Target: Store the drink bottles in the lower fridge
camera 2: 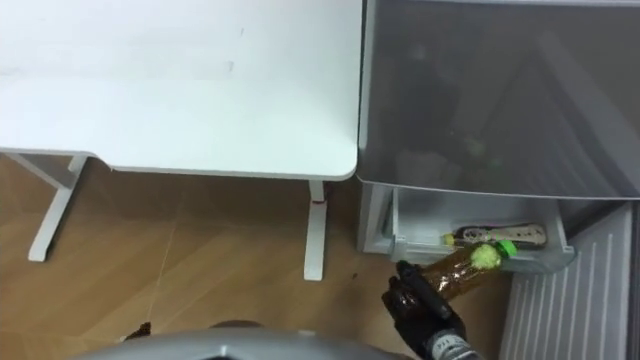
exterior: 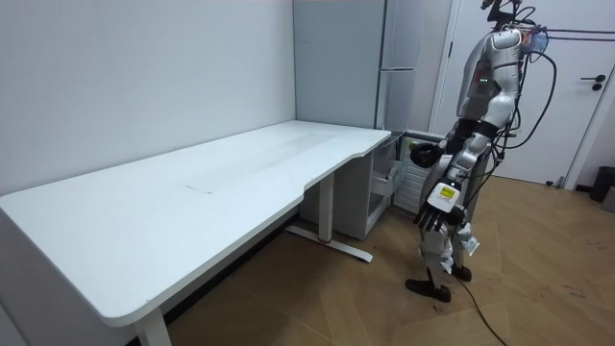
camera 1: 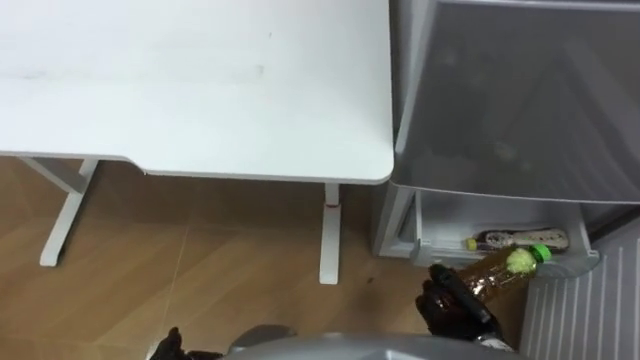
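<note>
Right hand (camera 1: pixel 450 305) is curled round a bottle (camera 1: pixel 500 272) by the fridge (camera 1: pixel 440 212); it may bump the other bottle (camera 1: pixel 515 240) inside and slip out

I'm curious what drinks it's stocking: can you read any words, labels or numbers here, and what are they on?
No text can be read.
held bottle in the right hand: no readable label.
lying bottle in the lower fridge compartment: label print too blurred to read.
Tag on the left hand: too small to read.
</note>
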Controlling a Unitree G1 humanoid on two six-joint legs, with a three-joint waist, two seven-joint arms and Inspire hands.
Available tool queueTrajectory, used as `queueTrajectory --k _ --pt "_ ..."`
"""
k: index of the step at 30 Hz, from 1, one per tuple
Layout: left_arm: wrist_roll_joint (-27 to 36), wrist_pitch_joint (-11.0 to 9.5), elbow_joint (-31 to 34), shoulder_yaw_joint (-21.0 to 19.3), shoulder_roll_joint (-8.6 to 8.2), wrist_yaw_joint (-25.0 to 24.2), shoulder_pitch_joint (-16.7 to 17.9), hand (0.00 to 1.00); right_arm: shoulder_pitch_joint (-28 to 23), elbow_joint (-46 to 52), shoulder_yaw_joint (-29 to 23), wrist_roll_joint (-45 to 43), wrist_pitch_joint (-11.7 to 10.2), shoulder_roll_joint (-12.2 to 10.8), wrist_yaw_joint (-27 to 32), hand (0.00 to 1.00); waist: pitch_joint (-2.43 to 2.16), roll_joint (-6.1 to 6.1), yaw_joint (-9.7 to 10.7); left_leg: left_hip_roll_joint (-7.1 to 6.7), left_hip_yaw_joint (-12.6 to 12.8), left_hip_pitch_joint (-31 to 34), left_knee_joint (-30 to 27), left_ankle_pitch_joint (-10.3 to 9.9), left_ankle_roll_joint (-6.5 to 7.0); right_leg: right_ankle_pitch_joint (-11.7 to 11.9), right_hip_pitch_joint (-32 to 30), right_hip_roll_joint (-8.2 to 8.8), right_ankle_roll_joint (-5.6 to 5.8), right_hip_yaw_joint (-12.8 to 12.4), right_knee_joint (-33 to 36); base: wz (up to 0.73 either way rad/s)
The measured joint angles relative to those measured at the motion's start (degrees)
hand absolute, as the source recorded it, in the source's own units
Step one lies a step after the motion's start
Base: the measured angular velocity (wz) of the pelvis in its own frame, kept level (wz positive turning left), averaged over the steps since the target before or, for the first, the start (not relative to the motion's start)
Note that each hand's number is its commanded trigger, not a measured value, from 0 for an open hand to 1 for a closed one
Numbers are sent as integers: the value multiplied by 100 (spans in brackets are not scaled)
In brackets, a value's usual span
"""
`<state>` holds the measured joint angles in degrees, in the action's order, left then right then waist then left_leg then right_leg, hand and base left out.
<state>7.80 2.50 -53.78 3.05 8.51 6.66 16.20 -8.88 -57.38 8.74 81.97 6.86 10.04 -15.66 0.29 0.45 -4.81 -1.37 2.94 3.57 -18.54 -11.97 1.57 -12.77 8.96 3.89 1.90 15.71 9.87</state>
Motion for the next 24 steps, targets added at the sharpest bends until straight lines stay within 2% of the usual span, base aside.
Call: queueTrajectory --k 2,4,9,13,17,19,21,23,24 --pt "-145 8 -6 44 15 -41 -110 0 235 -32 -62 272 5 0 91 100 26 23 2 6 -2 137 -52 15 20 13 -132 -3 -8 1 20 0" --pt "-349 12 -60 112 43 -138 -331 0 646 -75 -231 305 9 -6 187 100 81 59 17 5 -6 302 -77 57 46 25 -323 8 -7 2 100 0" --pt "-347 7 -205 371 156 -232 -818 0 1486 -394 -336 333 12 73 180 100 63 100 41 -8 -58 719 -77 177 75 99 -697 6 -13 29 128 6" --pt "-286 11 -239 573 263 -353 -1044 0 1990 -842 -382 352 28 204 340 100 78 110 -5 -29 -55 1053 -72 275 112 145 -1093 35 -4 18 192 0" --pt "-307 25 -376 638 295 -377 -1257 0 2433 -1223 -410 308 41 403 516 100 92 110 -16 -34 -54 1341 -8 375 129 181 -1428 47 -6 12 244 0" --pt "-343 26 -440 635 296 -413 -1319 0 2841 -1596 -708 107 72 515 506 100 105 114 0 -49 -36 1529 69 477 140 185 -1706 82 -13 16 347 0" --pt "-350 21 -469 623 302 -471 -1359 0 3016 -1715 -883 75 82 646 509 100 107 112 -14 -64 -19 1620 146 550 151 185 -1866 112 -13 15 409 0" --pt "-336 22 -544 635 340 -505 -1407 0 3164 -1822 -890 91 107 768 516 100 124 89 -42 -55 11 1743 166 590 152 185 -2043 125 -15 -6 493 -5" --pt "-288 19 -571 637 386 -507 -1415 0 3232 -1827 -888 100 116 811 516 100 146 56 -44 -56 14 1827 214 646 152 184 -2173 135 -19 -7 541 -5"
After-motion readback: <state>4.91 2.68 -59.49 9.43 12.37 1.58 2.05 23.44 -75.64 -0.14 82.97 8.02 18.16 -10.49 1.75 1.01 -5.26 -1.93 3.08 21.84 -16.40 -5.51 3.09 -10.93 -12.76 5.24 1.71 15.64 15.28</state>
